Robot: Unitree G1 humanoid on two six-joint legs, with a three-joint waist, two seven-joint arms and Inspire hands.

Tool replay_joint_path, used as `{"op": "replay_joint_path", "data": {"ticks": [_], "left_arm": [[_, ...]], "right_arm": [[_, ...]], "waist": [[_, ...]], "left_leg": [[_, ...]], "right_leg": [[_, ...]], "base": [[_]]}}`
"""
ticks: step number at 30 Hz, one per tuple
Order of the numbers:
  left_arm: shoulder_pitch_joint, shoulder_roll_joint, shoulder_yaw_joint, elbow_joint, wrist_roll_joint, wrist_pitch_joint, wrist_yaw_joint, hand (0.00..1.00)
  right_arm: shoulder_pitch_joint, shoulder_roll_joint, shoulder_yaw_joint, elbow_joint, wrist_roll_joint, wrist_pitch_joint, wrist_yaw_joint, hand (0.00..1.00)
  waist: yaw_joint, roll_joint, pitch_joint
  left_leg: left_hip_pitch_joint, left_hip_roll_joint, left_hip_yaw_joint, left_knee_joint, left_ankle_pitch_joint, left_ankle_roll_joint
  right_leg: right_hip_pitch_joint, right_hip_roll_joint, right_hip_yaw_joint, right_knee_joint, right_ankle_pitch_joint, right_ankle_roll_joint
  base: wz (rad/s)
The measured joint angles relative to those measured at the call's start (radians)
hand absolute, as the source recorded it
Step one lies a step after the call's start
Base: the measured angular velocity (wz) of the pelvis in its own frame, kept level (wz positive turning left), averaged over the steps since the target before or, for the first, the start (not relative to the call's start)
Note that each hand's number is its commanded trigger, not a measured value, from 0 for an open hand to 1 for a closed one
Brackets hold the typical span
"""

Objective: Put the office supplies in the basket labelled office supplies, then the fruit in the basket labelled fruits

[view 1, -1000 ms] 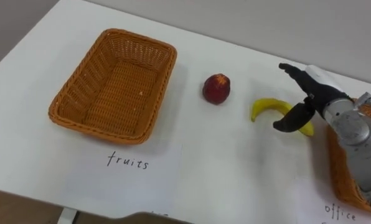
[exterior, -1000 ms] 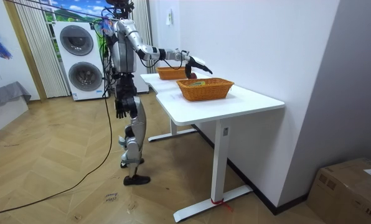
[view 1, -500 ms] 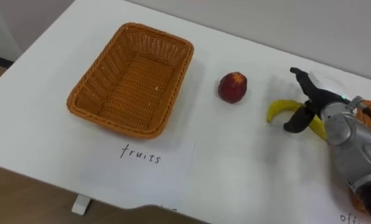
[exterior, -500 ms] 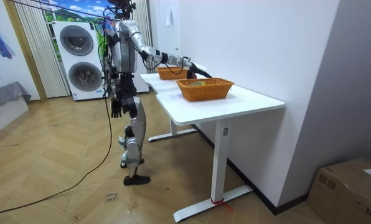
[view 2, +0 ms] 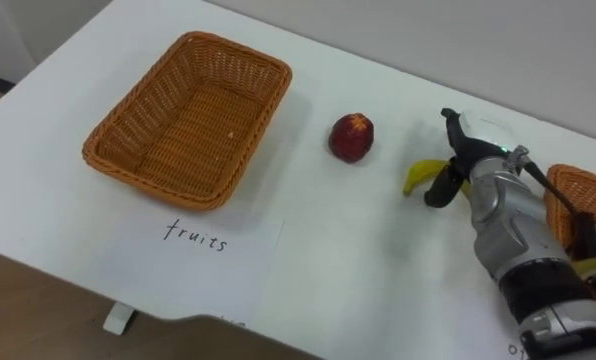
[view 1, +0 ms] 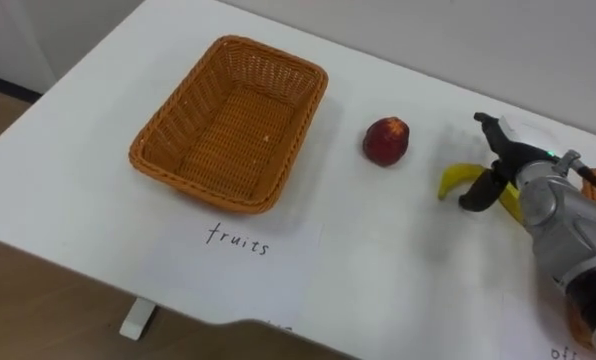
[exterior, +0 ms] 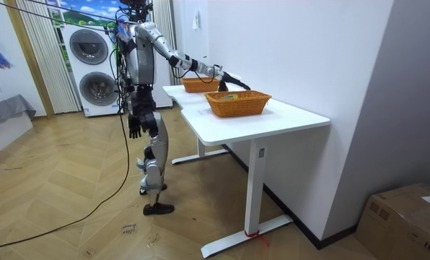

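Observation:
A yellow banana (view 1: 456, 180) lies on the white table (view 1: 378, 250), right of a red apple (view 1: 386, 141). My right hand (view 1: 505, 166) is over the banana's right half, open, with straight fingers on its far side and the thumb on its near side; the hand hides that part of the fruit. The wicker fruit basket (view 1: 228, 125) stands at the left, nothing inside, with a paper sheet marked "fruits" (view 1: 240, 242) in front of it. The office basket (view 2: 578, 196) shows at the right edge, behind my forearm. My left hand (exterior: 134, 130) hangs at my side, fingers relaxed.
In the room view I stand at the long side of the table (exterior: 273, 119), right arm stretched over it; the office basket (exterior: 237, 102) is nearer the camera, the fruit basket (exterior: 197, 84) farther. Dark items (view 2: 590, 240) lie in the office basket. A wall runs behind the table.
The head camera has shifted, so the whole scene sits further right. My right arm has reached further out and the hand has come down from above the banana to straddle it.

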Motion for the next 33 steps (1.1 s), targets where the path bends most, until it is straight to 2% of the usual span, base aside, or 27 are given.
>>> {"op": "replay_joint_path", "data": {"ticks": [6, 16, 22, 27, 33], "left_arm": [[-0.009, 0.0, 0.0, -0.007, 0.0, -0.003, 0.0, 0.0], [-0.016, 0.0, 0.001, -0.027, 0.0, -0.008, 0.007, 0.0], [-0.016, 0.001, 0.002, -0.029, -0.02, -0.01, 0.004, 0.0], [-0.014, 0.001, 0.002, -0.04, -0.02, 0.001, -0.001, 0.0], [-0.014, 0.001, 0.002, -0.05, -0.02, 0.006, -0.009, 0.0]], "right_arm": [[-0.014, 0.0, 0.0, 0.022, 0.0, -0.006, 0.0, 0.0], [-0.034, -0.002, -0.01, 0.064, 0.002, -0.014, -0.005, 0.0], [-0.044, -0.002, -0.036, 0.106, 0.042, -0.037, -0.004, 0.0], [-0.044, -0.004, -0.054, 0.098, 0.088, -0.036, 0.035, 0.0], [-0.037, -0.008, -0.053, 0.094, 0.129, -0.03, 0.111, 0.0]], "waist": [[0.014, -0.003, 0.0025], [0.014, -0.002, 0.0029], [0.011, 0.003, 0.004], [0.009, 0.019, -0.0025], [0.009, 0.02, -0.0077]], "left_leg": [[0.0, 0.0, 0.0, -0.001, 0.0, 0.0], [-0.017, 0.0, -0.007, 0.001, 0.0, 0.0], [-0.019, -0.001, -0.011, 0.003, 0.0, 0.0], [-0.02, -0.001, -0.016, 0.003, 0.001, -0.002], [-0.013, -0.001, -0.023, 0.001, 0.003, -0.004]], "right_leg": [[-0.002, 0.0, 0.001, -0.001, 0.0, 0.0], [-0.01, 0.001, -0.005, -0.002, 0.002, 0.0], [-0.01, 0.001, -0.007, -0.002, 0.003, 0.0], [-0.01, 0.001, -0.015, -0.003, 0.003, 0.0], [-0.003, 0.001, -0.024, -0.003, 0.003, 0.0]], "base": [[0.0], [0.01], [0.01], [0.01], [0.01]]}}
